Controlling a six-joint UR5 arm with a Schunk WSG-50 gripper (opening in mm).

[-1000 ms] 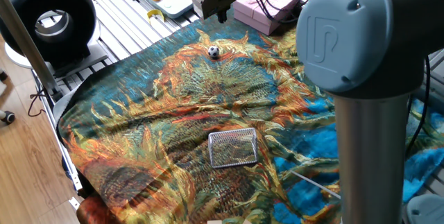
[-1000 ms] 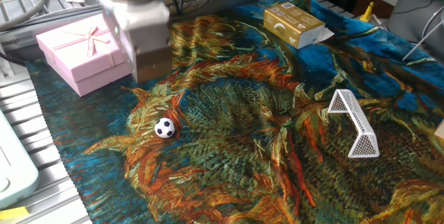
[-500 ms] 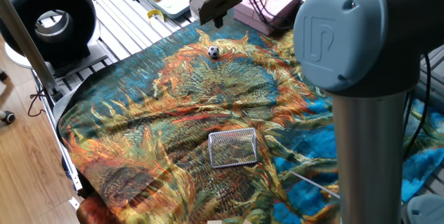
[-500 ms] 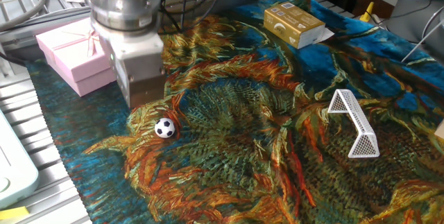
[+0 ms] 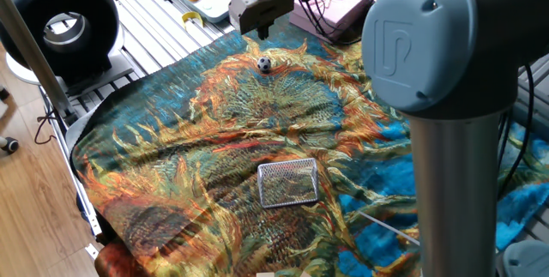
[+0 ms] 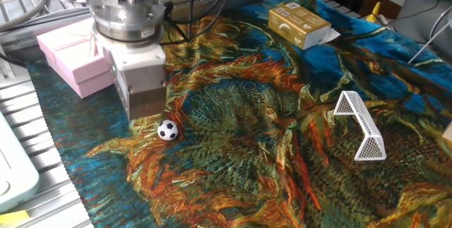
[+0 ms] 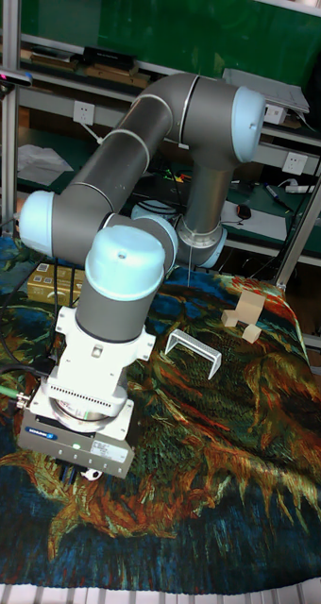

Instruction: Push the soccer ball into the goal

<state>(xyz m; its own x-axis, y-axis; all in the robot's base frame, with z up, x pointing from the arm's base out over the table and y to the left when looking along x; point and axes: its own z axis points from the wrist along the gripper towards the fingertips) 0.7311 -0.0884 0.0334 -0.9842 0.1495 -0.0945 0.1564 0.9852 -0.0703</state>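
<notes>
The soccer ball (image 5: 264, 64) (image 6: 167, 130) is a tiny black-and-white ball resting on the painted cloth. My gripper (image 5: 261, 31) (image 6: 147, 114) hangs low just behind it, on the pink-box side. Its tip is a small gap from the ball, and its fingers look shut with nothing in them. The goal (image 5: 288, 183) (image 6: 361, 125) (image 7: 194, 350) is a small silver wire-mesh frame lying on the cloth well away from the ball, on the far side from the gripper. In the tall fixed view the ball still shows just below the gripper base (image 7: 78, 464).
A pink gift box (image 6: 69, 53) (image 5: 334, 7) sits right behind the gripper. A tan cardboard box (image 6: 299, 24) lies at the cloth's far edge. Wooden blocks (image 7: 244, 316) stand beyond the goal. A black ring-shaped device (image 5: 60, 21) is off the cloth's corner.
The gripper has come down and moved closer to the ball from the pink-box side. The ball and the goal have stayed where they were.
</notes>
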